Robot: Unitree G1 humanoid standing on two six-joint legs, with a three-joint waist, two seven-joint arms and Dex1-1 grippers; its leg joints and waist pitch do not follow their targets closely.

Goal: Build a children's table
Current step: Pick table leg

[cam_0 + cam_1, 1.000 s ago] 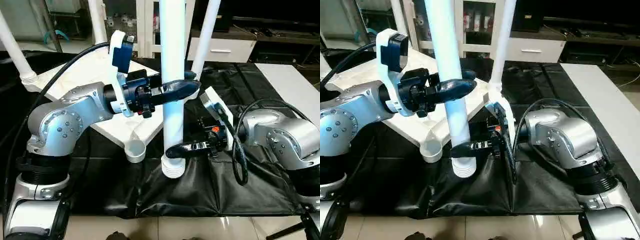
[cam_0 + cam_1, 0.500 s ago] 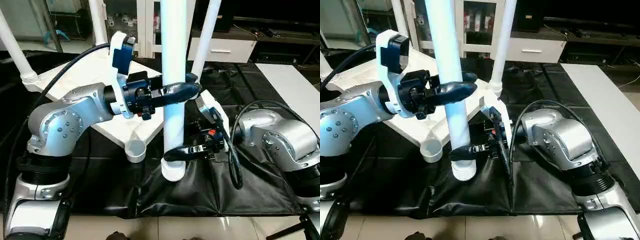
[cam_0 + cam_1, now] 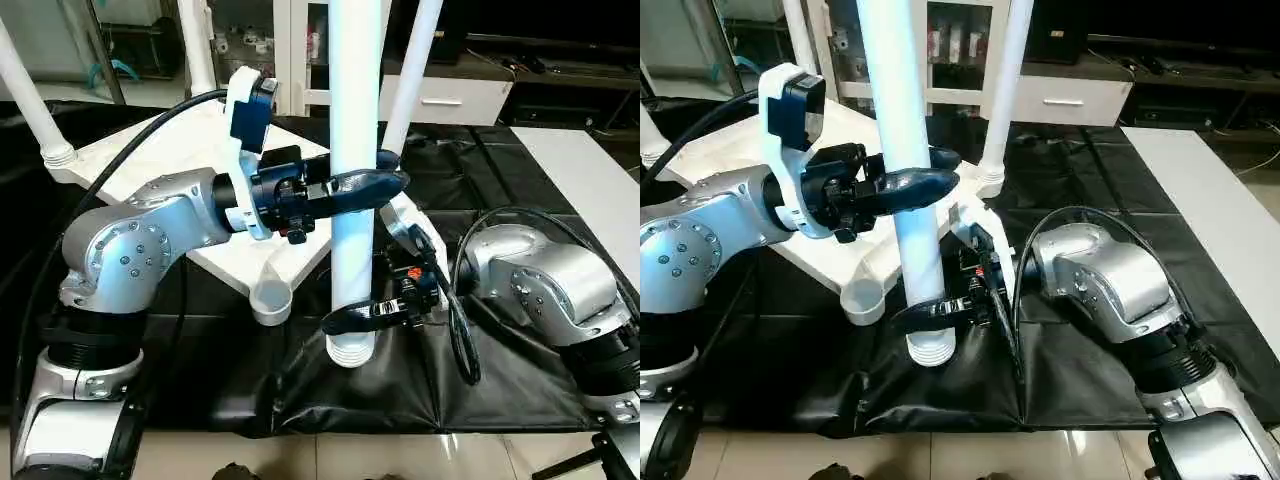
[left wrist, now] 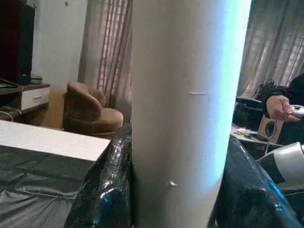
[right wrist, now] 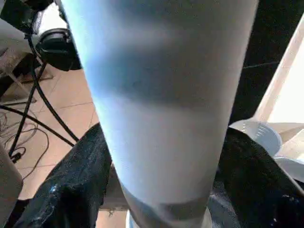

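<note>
Leg (image 3: 352,250) stays beside the tabletop's (image 3: 180,150) empty corner socket (image 3: 270,300); your left gripper (image 3: 372,183) and right gripper (image 3: 352,318) both clasp it upright for seating.

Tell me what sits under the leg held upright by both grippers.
Under the leg lies the black cover; its ribbed end hangs beside the empty corner socket. Any gap beneath stays hidden.

White leg (image 3: 352,200); black pincers
</note>
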